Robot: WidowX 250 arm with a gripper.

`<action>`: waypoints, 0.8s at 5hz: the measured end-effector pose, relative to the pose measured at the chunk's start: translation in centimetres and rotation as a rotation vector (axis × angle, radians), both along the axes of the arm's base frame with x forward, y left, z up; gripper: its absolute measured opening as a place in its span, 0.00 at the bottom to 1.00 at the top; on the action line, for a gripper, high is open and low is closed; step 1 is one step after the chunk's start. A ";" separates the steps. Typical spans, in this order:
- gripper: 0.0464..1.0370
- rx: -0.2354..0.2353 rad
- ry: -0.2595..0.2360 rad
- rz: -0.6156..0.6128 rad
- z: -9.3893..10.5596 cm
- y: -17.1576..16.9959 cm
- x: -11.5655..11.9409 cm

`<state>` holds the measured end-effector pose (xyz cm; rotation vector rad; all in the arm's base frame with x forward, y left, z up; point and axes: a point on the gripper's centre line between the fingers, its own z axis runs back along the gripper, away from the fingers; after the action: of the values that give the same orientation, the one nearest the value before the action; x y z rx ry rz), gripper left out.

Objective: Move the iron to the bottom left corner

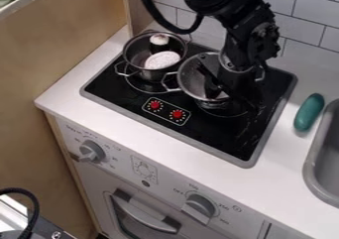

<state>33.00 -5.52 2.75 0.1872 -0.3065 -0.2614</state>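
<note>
My gripper (213,90) is over the right-hand metal pot (190,81) on the stovetop (114,87), probably for taking it, as I suppose this pot is the meant iron. How wide my jaws are, and whether they hold something, I cannot tell. The left pot (136,58) contains a white oval piece (162,60) and a dark, white-topped one (159,42).

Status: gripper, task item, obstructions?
Gripper at view-right metal pot. Iron: can't confirm. View-left metal pot, holding sushi roll and white oval piece, may crowd leftward travel.
</note>
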 end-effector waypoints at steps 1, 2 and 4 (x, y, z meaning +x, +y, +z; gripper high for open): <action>0.17 -0.010 0.014 -0.009 0.4 -0.2 0.1; 0.05 -0.033 0.038 0.009 1.6 0.1 -0.4; 0.01 -0.063 0.111 0.009 4.6 -0.3 -1.4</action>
<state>31.56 -5.82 7.33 0.1117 -0.2033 -0.2518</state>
